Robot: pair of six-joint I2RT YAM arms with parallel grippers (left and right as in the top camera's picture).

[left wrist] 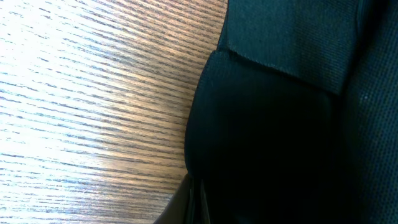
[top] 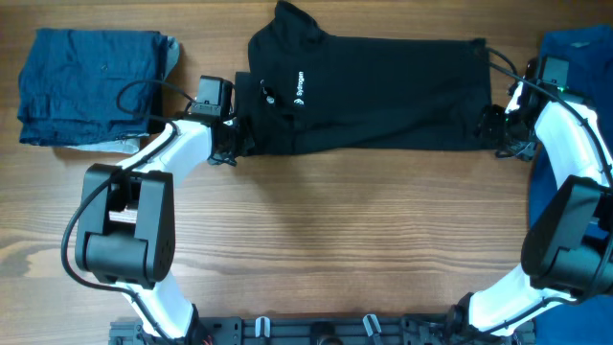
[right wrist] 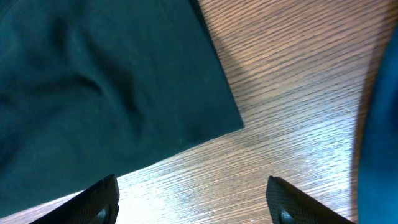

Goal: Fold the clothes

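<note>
Far to the left of the black shirt (top: 383, 96) sits the folded dark blue pile (top: 91, 84), set apart, I judge, so that it stays out of the working area.

My left gripper (top: 228, 144) is at the shirt's near left corner, on the collar (top: 292, 19) end. Its jaws are closed tight, and in the left wrist view dark cloth bunches right up against them with a hemmed edge just beyond, so I take it that I am pinching that corner of the shirt. Holding a corner rather than the middle gives me a clean edge to carry over.

The shirt itself lies flat on the table (top: 335, 249), stretched sideways between my two arms, with the small white logo (top: 300, 86) facing up near its left end. Spread this way, both ends are in reach at once.

My right gripper (right wrist: 193, 204) is at the shirt's near right corner with its jaws wide and nothing between them but bare wood; the corner of the cloth lies just ahead of the fingers, not touching them. I judge it is lined up to take that corner so both ends can lift together.

Right of the shirt lies the royal blue garment (top: 575, 57), beside my right arm.
</note>
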